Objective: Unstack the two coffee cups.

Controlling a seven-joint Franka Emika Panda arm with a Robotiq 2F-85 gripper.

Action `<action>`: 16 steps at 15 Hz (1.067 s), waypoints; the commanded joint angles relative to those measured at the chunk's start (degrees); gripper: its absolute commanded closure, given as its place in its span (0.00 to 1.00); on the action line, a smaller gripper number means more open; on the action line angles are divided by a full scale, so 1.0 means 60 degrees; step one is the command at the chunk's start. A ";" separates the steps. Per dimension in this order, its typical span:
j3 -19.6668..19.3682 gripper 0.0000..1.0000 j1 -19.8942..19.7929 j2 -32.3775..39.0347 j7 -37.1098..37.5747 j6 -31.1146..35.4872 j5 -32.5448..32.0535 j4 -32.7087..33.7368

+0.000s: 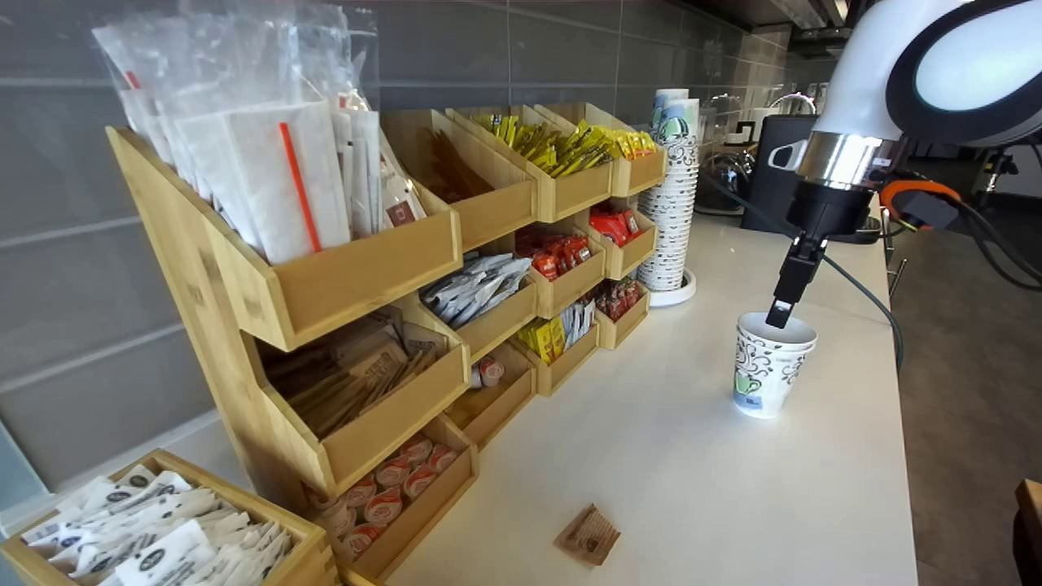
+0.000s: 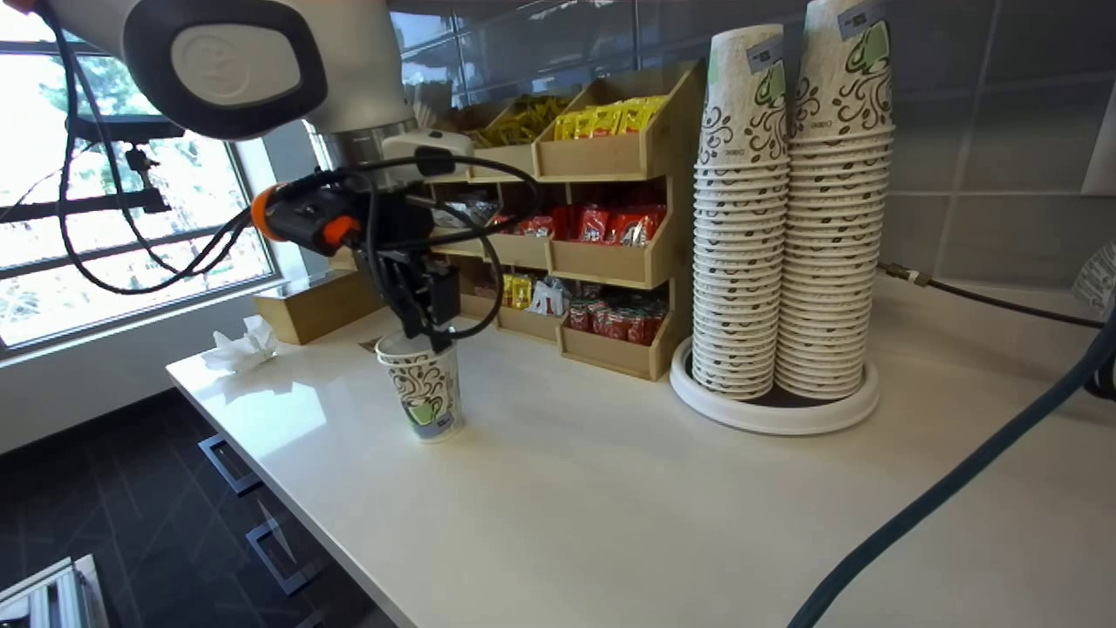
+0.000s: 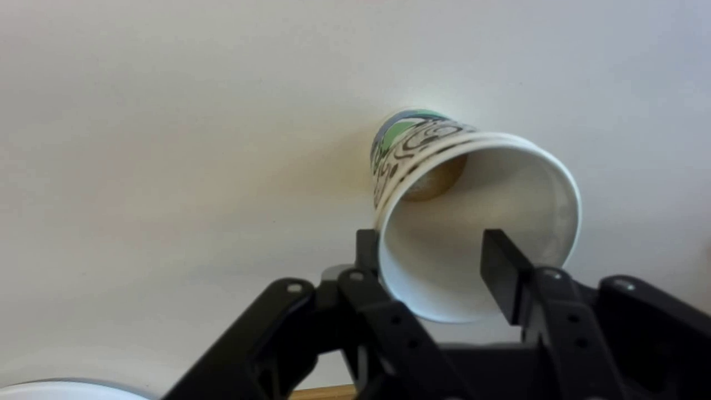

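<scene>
The two coffee cups stand upright on the counter, nested one inside the other, with two rims close together at the top. The stacked cups show in both exterior views and in the wrist view. My gripper is open, with its fingers apart. In the wrist view one finger is outside the rim, at the left side of the cups. The other finger is over or inside the cup opening. In both exterior views the gripper points down at the rim. The upper cup is mostly hidden inside the stack.
A wooden organizer with condiment packets stands along the wall. Tall cup columns stand in a round white tray. A small brown packet lies on the counter. A dark hose crosses the counter.
</scene>
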 commanded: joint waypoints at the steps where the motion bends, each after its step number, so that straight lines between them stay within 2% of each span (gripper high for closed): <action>1: -0.0005 0.50 -0.0090 0.0149 -0.0178 0.0087 0.0231 0.0144; 3: -0.0011 0.57 -0.0099 0.0157 -0.0186 0.0082 0.0238 0.0148; 10: -0.0026 0.62 -0.0130 0.0166 -0.0200 0.0063 0.0232 0.0160; 12: -0.0026 0.70 -0.0138 0.0169 -0.0200 0.0062 0.0230 0.0162; 13: -0.0028 0.79 -0.0141 0.0171 -0.0203 0.0060 0.0232 0.0163; 15: -0.0027 0.85 -0.0152 0.0176 -0.0202 0.0064 0.0228 0.0165; 16: -0.0025 0.96 -0.0155 0.0177 -0.0201 0.0067 0.0227 0.0166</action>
